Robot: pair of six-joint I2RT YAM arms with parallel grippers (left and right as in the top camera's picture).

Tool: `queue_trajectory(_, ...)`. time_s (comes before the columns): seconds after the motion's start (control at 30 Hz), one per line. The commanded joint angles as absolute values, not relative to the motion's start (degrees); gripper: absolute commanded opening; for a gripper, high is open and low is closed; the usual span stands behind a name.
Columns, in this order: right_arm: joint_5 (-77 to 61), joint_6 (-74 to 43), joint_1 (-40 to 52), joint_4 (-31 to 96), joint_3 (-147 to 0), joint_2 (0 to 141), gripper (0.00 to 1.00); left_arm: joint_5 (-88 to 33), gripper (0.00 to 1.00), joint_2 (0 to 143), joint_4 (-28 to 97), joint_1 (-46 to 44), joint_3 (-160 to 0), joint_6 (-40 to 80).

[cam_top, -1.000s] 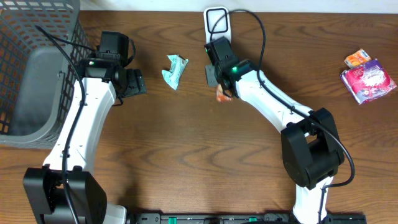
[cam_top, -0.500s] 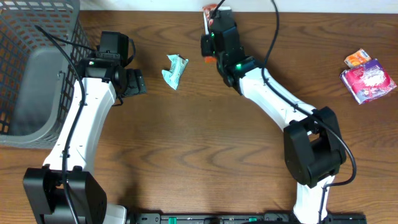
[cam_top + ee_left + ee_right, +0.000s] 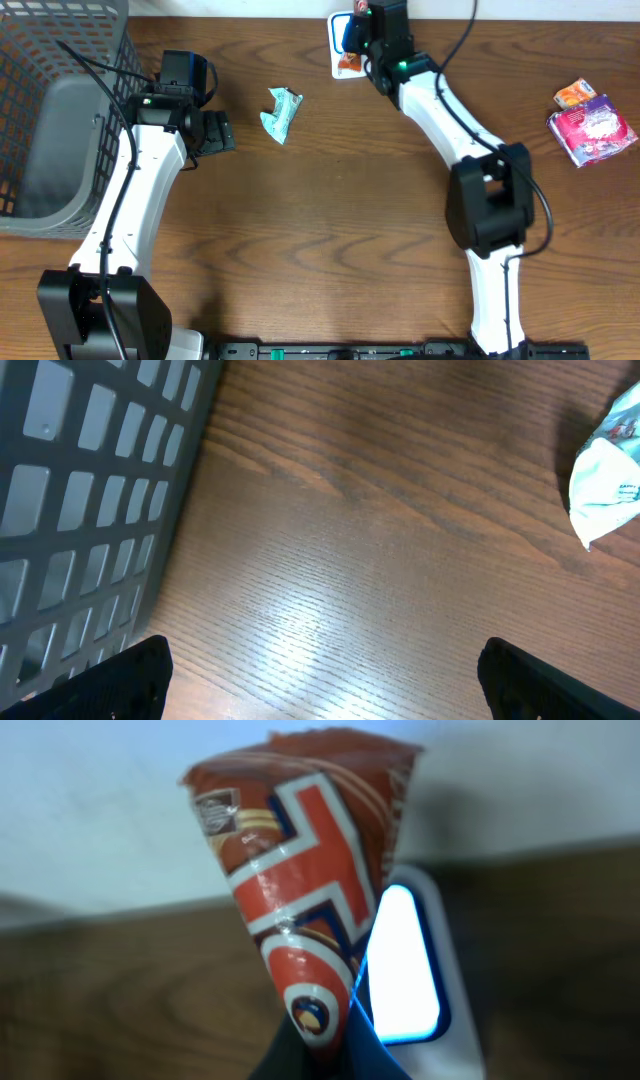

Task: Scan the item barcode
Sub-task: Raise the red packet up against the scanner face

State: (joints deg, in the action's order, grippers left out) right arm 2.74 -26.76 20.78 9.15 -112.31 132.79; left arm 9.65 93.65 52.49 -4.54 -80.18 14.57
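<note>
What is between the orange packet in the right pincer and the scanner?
Nothing visible. The right pincer holds the orange packet right at the scanner, whose lit window shows directly behind the packet with no object between them.

Your left arm [image 3: 130,200] lies extended forward, its left tool [image 3: 330,680] spread wide. Your right arm [image 3: 440,110] stretches far forward, its right tool [image 3: 352,48] pinched shut on the snack packet [image 3: 300,900].

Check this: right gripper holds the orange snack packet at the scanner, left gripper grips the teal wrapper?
Wrong on the left gripper: it is open and empty, the teal wrapper lying apart from it, as overhead shows. The right gripper does hold the orange snack packet at the scanner.
</note>
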Motion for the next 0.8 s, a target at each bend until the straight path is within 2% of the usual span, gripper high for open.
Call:
queue_trajectory(0.0, 0.9, -29.1, 21.0, 13.6, -118.8, 136.5, 0.01, 10.8, 0.98, 94.2, 52.6, -4.4, -80.4, 14.2)
queue_trajectory(0.47, 0.9, -27.8, 20.3, 24.0, -126.7, 136.5, 0.01, 10.8, 0.98, 94.2, 52.6, -4.4, -80.4, 14.2)
queue_trajectory(0.77, 2.3, -27.4, 14.4, 44.2, -139.3, 136.5, 0.01, 10.8, 0.98, 94.2, 52.6, -4.4, -80.4, 14.2)
